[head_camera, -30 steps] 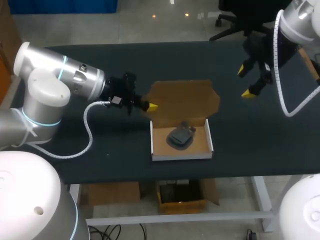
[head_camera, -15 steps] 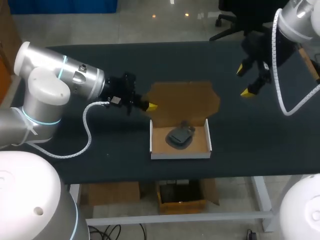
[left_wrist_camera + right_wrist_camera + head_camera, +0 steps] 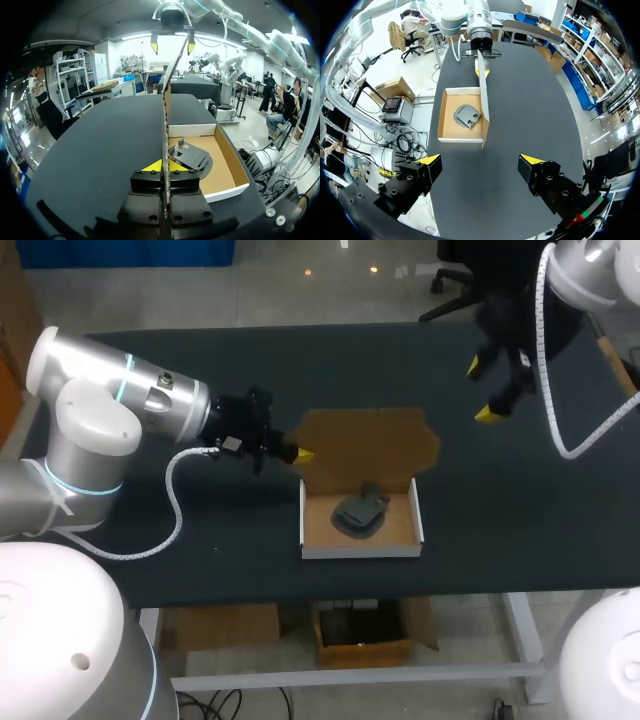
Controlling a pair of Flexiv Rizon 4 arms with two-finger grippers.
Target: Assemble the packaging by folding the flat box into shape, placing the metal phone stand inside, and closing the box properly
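Observation:
A brown cardboard box (image 3: 316, 523) with white outer walls sits open near the table's front edge. The dark metal phone stand (image 3: 360, 512) lies inside it. Its lid flap (image 3: 372, 443) stands up from the far wall, tilted back. My left gripper (image 3: 303, 453) is shut on the lid's left edge; in the left wrist view the lid (image 3: 165, 115) runs edge-on between the yellow tips of the left gripper (image 3: 164, 166), with the stand (image 3: 191, 156) beside it. My right gripper (image 3: 481, 390) hangs open, high above the table's far right. From there the box (image 3: 451, 117), stand (image 3: 467, 115) and lid (image 3: 483, 102) lie ahead of the right gripper (image 3: 482, 162).
The black table (image 3: 200, 370) carries nothing else. My left arm (image 3: 110, 410) stretches in over its left part, with a white cable looping beneath it. My left gripper (image 3: 479, 54) shows at the far end of the lid in the right wrist view.
My right gripper has risen a little and drifted toward the table's far edge. The lid has tipped slightly more upright in the left gripper's hold. The box and stand stay put.

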